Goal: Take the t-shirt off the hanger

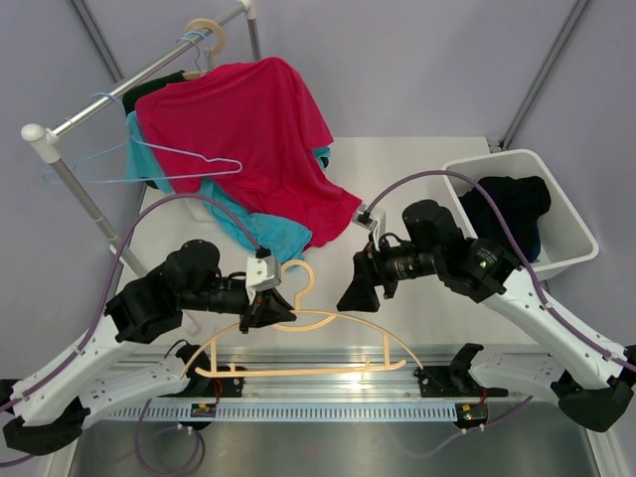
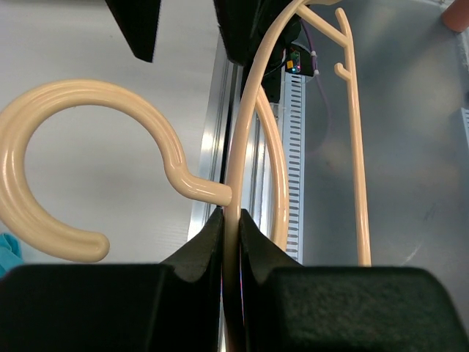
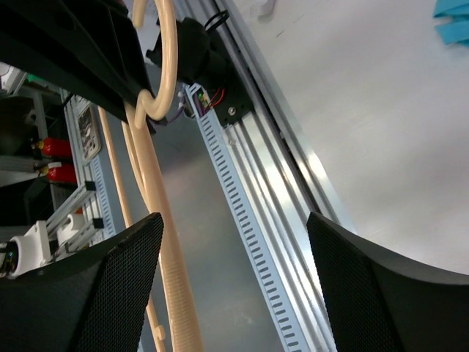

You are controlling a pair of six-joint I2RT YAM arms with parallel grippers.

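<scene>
Left gripper (image 1: 266, 311) pinched the bare beige hanger (image 1: 298, 370); right gripper (image 1: 366, 286) gaped empty beside it. Behind them, the red t-shirt (image 1: 248, 129) lay draped over teal cloth (image 1: 248, 231). White bin (image 1: 571, 224) held dark clothes (image 1: 507, 204).

Pretty obviously a robotics lab rig: left arm (image 1: 159, 298) and right arm (image 1: 477, 263) bolted to aluminium rail (image 1: 328, 390) with slotted cable duct (image 1: 328, 410), plain grey backdrop panels (image 1: 417, 60), plus a staged clothes rack (image 1: 109, 92) and white bin (image 1: 487, 157) on a white table (image 1: 427, 169).
</scene>
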